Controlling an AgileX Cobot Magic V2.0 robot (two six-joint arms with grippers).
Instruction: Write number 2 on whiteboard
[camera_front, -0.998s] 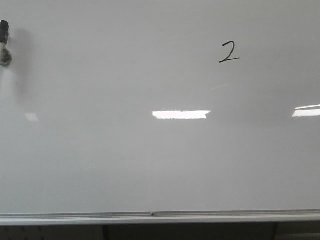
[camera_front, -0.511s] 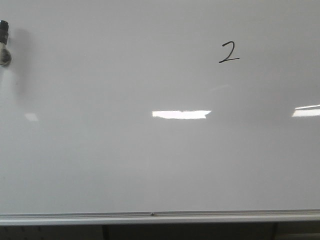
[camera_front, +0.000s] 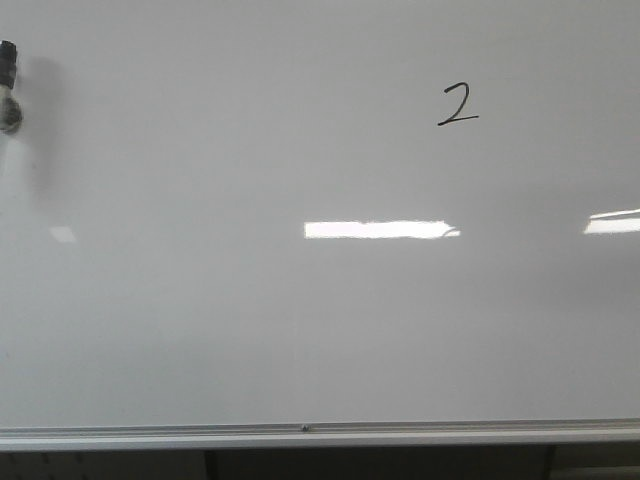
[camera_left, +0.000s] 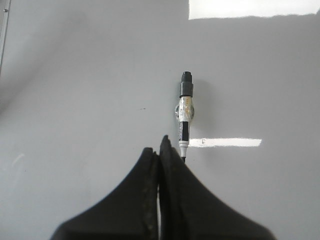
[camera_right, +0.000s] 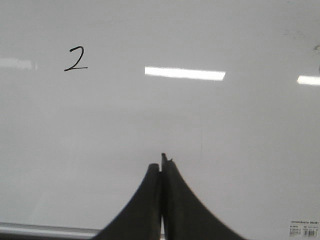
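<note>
The number 2 (camera_front: 458, 105) sits on the whiteboard (camera_front: 250, 330) toward its upper right, well above the lower rail. A marker (camera_left: 185, 112) rests against the board near its left edge. Left gripper (camera_left: 159, 150) and right gripper (camera_right: 161, 165) both have jaws pressed together, holding nothing.

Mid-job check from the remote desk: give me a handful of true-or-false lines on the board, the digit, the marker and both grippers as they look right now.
1. A black 2 is written on the whiteboard. True.
2. The right gripper holds the marker. False: its fingers are shut on nothing, and the marker lies on the board ahead of the left gripper.
3. The left gripper is wide open. False: its fingers are pressed together.
4. In the front view the 2 sits in the upper right part of the board. True.
5. The board carries several digits. False: only the one 2 shows.
</note>
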